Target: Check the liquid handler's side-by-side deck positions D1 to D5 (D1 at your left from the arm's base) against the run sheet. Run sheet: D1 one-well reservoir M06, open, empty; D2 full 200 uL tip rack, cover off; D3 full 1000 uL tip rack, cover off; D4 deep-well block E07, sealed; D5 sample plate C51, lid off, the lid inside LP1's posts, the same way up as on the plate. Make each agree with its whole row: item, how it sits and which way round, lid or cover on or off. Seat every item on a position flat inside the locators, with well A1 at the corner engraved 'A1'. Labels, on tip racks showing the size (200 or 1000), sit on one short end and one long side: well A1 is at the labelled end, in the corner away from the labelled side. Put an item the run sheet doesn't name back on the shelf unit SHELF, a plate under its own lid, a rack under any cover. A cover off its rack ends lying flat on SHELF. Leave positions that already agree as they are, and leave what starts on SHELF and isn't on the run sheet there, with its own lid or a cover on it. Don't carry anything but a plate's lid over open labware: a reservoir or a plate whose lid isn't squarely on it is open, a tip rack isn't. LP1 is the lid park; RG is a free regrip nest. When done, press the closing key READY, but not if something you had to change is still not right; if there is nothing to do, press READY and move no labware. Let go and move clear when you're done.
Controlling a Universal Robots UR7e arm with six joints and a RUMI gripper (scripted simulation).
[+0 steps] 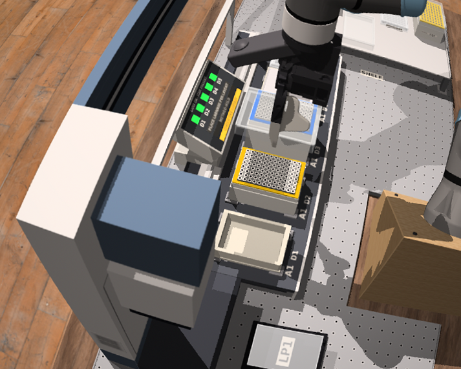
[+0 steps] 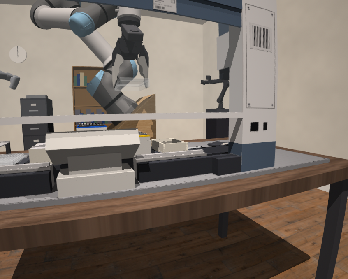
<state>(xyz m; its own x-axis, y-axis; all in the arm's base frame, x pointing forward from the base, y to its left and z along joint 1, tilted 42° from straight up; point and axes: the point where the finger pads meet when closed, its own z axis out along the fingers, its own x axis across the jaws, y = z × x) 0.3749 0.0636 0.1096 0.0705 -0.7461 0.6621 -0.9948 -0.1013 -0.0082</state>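
My gripper [image 1: 289, 110] is shut on a clear tip rack cover [image 1: 280, 118] and holds it level, high above the deck. From above, the cover hangs over the blue-rimmed tip rack [image 1: 261, 105] at D3. The side view shows the gripper [image 2: 130, 68] and the cover [image 2: 130, 83] well above the deck rail. The yellow-rimmed tip rack [image 1: 270, 172] at D2 is uncovered. The cream one-well reservoir [image 1: 251, 241] sits open at D1. My arm hides D4 and D5 from above.
The lid park LP1 [image 1: 285, 351] lies at the near end of the table. SHELF [image 1: 393, 34] at the far end carries a yellow-topped rack [image 1: 432, 15] and flat white items. The handler's tower [image 1: 132, 224] and status panel [image 1: 208, 107] stand left of the deck.
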